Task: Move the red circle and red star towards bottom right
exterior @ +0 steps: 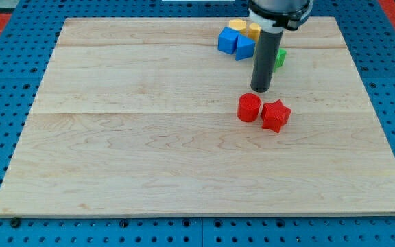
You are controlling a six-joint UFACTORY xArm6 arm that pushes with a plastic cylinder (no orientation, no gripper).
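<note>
The red circle (249, 108) and the red star (276, 115) sit side by side, touching, right of the board's middle. The star is on the circle's right, slightly lower. My tip (260, 90) stands just above them in the view, over the gap between the two, a short way from the circle's upper edge. The dark rod rises from there to the view's top.
A cluster of blocks sits at the view's top, behind the rod: a blue cube (227, 40), a blue triangular block (244, 48), two yellow blocks (238, 25) and a green block (280, 57) partly hidden by the rod. The wooden board (149, 158) lies on a blue pegboard.
</note>
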